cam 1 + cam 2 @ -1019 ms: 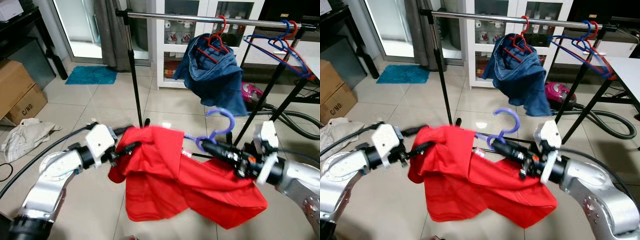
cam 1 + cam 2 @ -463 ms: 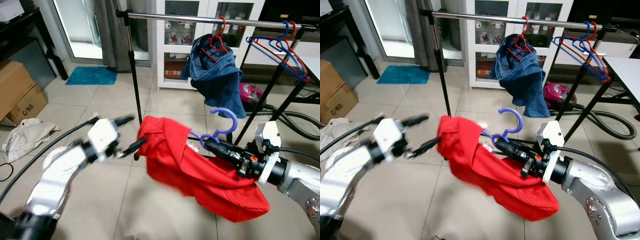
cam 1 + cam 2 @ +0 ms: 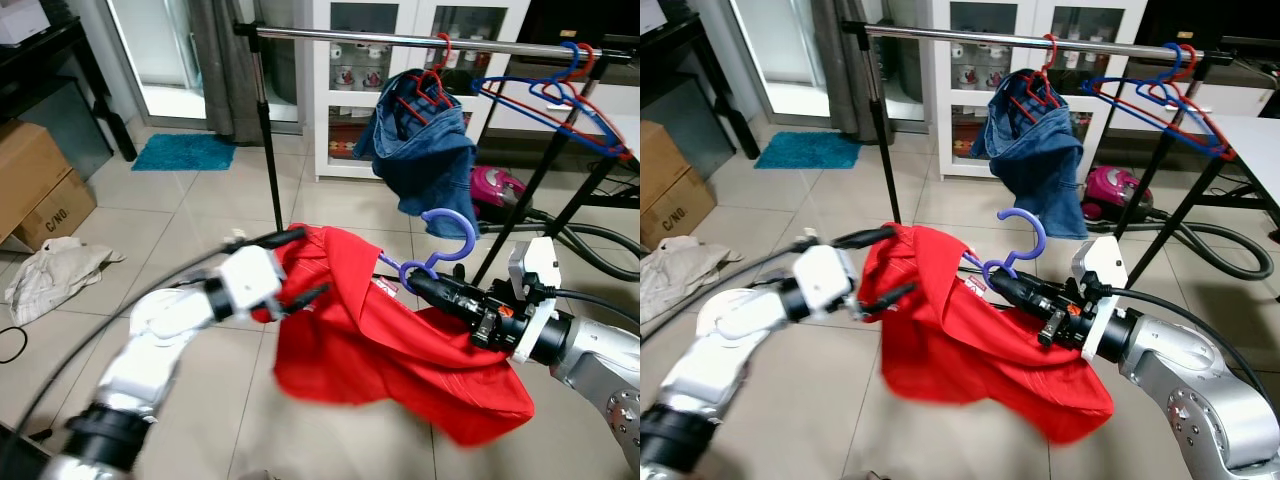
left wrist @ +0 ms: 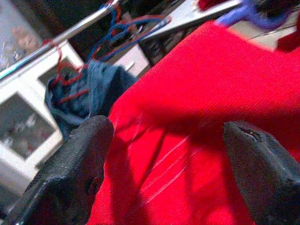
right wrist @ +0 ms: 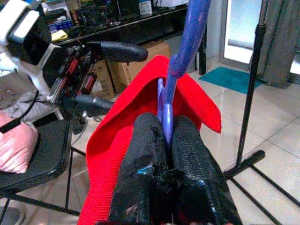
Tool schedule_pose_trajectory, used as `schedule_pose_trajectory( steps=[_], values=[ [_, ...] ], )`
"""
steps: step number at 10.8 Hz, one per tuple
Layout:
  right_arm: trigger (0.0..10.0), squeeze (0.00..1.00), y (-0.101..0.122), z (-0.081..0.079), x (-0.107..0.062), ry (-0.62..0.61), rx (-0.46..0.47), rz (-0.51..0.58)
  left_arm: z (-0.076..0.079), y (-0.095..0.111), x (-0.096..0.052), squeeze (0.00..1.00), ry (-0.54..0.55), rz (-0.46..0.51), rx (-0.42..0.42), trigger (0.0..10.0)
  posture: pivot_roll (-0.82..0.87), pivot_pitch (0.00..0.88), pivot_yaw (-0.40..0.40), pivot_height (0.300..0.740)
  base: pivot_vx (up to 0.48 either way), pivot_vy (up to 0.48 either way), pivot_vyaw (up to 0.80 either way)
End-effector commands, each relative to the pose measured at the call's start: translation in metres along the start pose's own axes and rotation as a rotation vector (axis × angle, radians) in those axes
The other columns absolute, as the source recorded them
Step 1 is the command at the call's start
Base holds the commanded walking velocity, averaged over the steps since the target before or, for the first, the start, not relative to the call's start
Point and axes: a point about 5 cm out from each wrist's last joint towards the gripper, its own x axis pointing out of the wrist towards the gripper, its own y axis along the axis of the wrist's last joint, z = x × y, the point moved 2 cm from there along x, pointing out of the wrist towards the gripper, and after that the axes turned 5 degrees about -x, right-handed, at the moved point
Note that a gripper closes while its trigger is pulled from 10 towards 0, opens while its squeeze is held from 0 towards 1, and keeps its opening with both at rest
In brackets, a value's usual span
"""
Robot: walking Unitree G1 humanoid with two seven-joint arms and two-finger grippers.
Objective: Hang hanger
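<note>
Head view: purple hanger carrying red garment sits low, hook up; rail lies above and ahead.
Right wrist: right gripper clamped on hanger neck.
Left wrist: left gripper spread wide, empty, beside cloth.

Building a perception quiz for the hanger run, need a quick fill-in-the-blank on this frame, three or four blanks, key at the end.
1. The right gripper is shut on the neck of a ____ hanger.
2. The garment draped over that hanger is a ____ shirt.
3. The left gripper has its fingers ____, beside the shirt's edge.
4. On the clothes rail, the denim garment hangs from a ____ hanger.

Missing words: purple; red; open; red
</note>
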Motion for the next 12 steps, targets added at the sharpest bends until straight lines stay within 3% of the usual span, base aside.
schedule_pose_trajectory(
  steps=[1, 3, 4, 5, 12],
  values=[
    [10.0, 0.0, 0.014, 0.0, 0.0, 0.003, -0.037, 0.048, 0.009, 0.001, 0.008, 0.0, -0.052, 0.008, 0.025, 10.0, 0.03, 0.03, 0.053, 0.74, 0.0, 0.0, 0.0],
    [10.0, 0.0, 0.015, -0.001, 0.002, 0.007, -0.035, 0.053, 0.017, 0.002, 0.022, 0.0, -0.071, 0.034, 0.056, 10.0, 0.03, 0.032, 0.053, 0.74, 0.0, 0.0, 0.0],
    [10.0, 0.0, 0.016, -0.003, 0.002, 0.017, -0.033, 0.057, 0.012, 0.003, 0.027, 0.0, -0.04, 0.052, 0.072, 8.9, 0.02, 0.032, 0.051, 0.74, 0.0, 0.0, 0.0],
    [10.0, 0.0, 0.017, -0.003, 0.002, 0.021, -0.033, 0.058, 0.01, 0.007, 0.029, 0.0, -0.026, 0.074, 0.062, 0.0, 0.02, 0.032, 0.052, 0.74, 0.0, 0.0, 0.0],
    [10.0, 0.0, 0.015, -0.003, 0.003, 0.028, -0.028, 0.055, 0.008, 0.003, 0.022, 0.0, -0.029, 0.079, 0.051, 0.0, 0.03, 0.028, 0.051, 0.74, 0.0, 0.0, 0.0]
  ],
)
